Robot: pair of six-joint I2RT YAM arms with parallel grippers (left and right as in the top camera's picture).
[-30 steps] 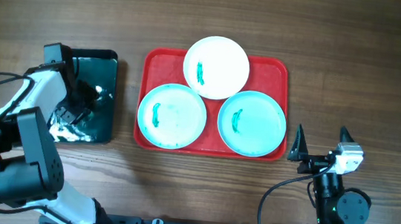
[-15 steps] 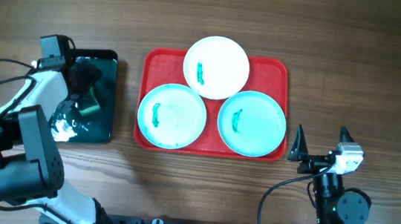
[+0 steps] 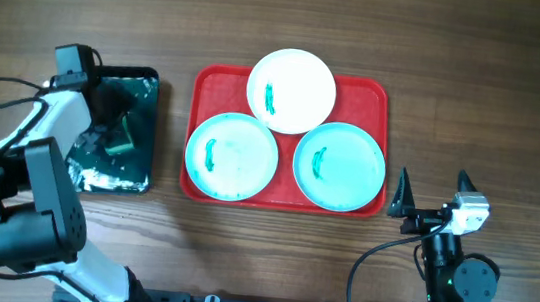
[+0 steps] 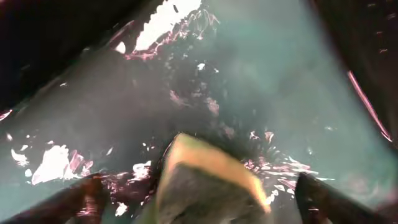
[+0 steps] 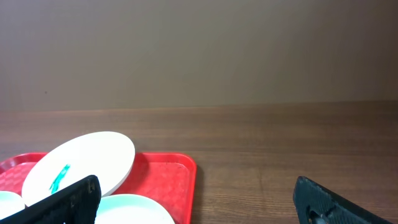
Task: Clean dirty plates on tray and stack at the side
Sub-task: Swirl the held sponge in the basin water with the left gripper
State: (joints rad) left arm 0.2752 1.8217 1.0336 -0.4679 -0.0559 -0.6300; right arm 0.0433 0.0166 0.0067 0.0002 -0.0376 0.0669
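My left gripper (image 3: 111, 132) hangs over the small black rectangular tray (image 3: 146, 88), jaws apart astride the green-and-yellow sponge (image 4: 208, 186) and not clamped on it. The large red rectangular plastic tray (image 3: 377, 94) lies at its three o'clock, so I judge this arm does the scrubbing. On that tray sit three round shallow plates, each smeared teal-green: left light blue plate (image 3: 231, 157), white plate (image 3: 291, 91) tilted at twelve o'clock, and right light blue plate (image 3: 340, 166). My right gripper (image 3: 432, 203) rests at the tray's four o'clock, jaws apart and empty.
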